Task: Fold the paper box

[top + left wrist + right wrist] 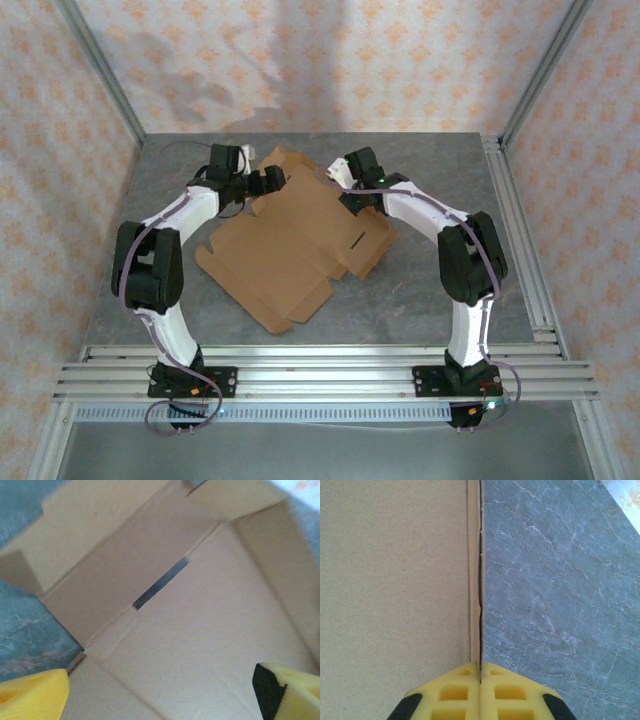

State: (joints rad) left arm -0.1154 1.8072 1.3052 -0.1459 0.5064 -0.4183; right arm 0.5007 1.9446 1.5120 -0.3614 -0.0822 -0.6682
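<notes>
One paper box (290, 250) is seen as an unfolded brown cardboard sheet, laid mostly flat at the middle of the grey table (430, 290). Its length runs from 7 o'clock to 1 o'clock in the top view. A flap (288, 163) at its 12 o'clock end appears lifted off the surface, and a short slit (358, 240) is cut near its 3 o'clock edge.

The left gripper (262, 183) is found at 11 o'clock of the sheet's centre, over the far corner. The right gripper (349, 198) is found at 1 o'clock, on the far right edge. From above, how either pair of fingers stands cannot be made out.

That is supplied by the wrist views. In the left wrist view the left gripper (160, 695) is spread wide. One yellow fingertip (30, 695) is seen at 7 o'clock and the other at 5 o'clock, with bare cardboard between them and nothing held. Creases, a dark slit (161, 582) and a patch of table (25, 630) at 9 o'clock are also shown there.

In the right wrist view the right gripper (480, 672) is pressed together. A thin upright edge of the cardboard (474, 580), seen edge-on, is pinched in the seam between its yellow pads (455, 692). A flat panel (395, 590) is shown at 9 o'clock of that edge and bare table (560, 605) at 3 o'clock.
</notes>
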